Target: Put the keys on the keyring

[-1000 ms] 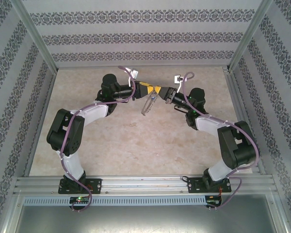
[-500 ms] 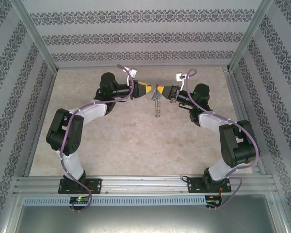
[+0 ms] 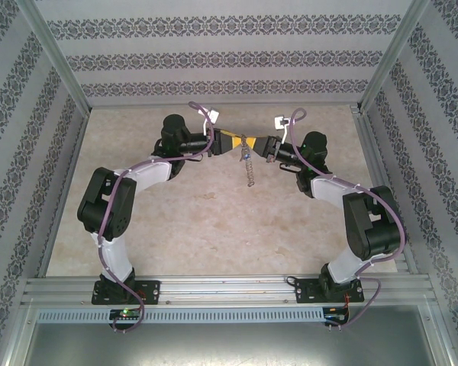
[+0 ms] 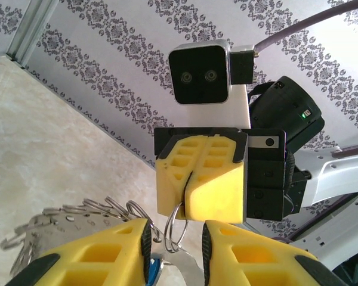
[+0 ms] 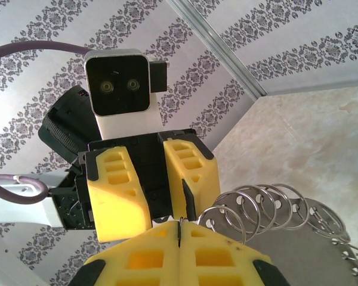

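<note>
**Inspector:** State of the grippers?

**Technician:** The right gripper (image 4: 188, 198) is clamped tight on one loop of the keyring (image 5: 259, 207). The other rings sit along the edge of a stiff metal plate. The left gripper (image 4: 175, 238) faces it nose to nose, with its jaws partway apart. The key (image 4: 153, 269) hangs below them with the keyring, its blue head clear of the pads. It is not pinched between them.

**Inspector:** Step in hand?

**Technician:** Threading, in my judgement. The key's hole has to meet the loop that the right gripper presents.

**Inspector:** Requirements for a sound job?

**Technician:** First get a hold on the key. A loose key will twist on contact. The right arm should hold dead steady while the left does all the travelling, slowly, in line with the loop. Most of that loop juts past the right pads, so the target is not small. The plate of rings could swing and foul the approach.

**Inspector:** Clearances?

**Technician:** The grippers meet over the far half of the table (image 3: 214, 229), about mid-width. Bare table lies toward the bases, so any retreat is best made that way. The side walls are well apart from both arms. The back wall (image 3: 221, 65) is near, just beyond the table's far edge, and leaves little room to push forward.
</note>
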Robot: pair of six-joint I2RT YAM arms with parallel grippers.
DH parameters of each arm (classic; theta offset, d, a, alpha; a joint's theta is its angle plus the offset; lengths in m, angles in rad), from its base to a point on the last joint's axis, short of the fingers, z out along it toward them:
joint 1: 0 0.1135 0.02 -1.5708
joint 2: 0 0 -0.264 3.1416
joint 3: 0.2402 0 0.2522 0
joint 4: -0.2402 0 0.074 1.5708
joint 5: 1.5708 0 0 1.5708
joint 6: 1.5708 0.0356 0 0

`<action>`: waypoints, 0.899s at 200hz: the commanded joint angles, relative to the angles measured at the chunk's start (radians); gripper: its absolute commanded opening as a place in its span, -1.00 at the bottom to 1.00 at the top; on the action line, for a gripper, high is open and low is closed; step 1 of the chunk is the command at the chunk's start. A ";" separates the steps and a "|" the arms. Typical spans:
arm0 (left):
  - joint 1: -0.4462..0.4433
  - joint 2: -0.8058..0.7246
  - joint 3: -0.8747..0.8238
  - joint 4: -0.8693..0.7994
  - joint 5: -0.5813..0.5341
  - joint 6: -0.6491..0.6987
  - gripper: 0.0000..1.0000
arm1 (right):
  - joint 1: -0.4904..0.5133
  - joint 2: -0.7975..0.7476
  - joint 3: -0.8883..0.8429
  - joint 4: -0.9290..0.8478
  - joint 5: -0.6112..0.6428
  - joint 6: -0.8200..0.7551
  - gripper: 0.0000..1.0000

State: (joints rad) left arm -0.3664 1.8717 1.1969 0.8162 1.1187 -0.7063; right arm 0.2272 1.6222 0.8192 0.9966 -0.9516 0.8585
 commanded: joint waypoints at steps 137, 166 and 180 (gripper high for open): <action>-0.027 0.020 0.025 0.095 0.019 -0.021 -0.61 | 0.008 0.025 0.020 0.083 0.030 0.002 -1.00; -0.026 0.020 0.024 0.095 0.016 -0.018 -0.60 | -0.001 0.022 0.018 0.086 0.025 0.006 -1.00; -0.027 0.020 0.025 0.091 0.014 -0.018 -0.59 | -0.002 0.021 0.017 0.086 0.026 0.005 -1.00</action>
State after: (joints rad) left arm -0.3805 1.8877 1.2030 0.8436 1.1172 -0.7204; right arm 0.2394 1.6505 0.8276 1.0256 -0.9478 0.8619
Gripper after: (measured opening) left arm 0.200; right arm 0.056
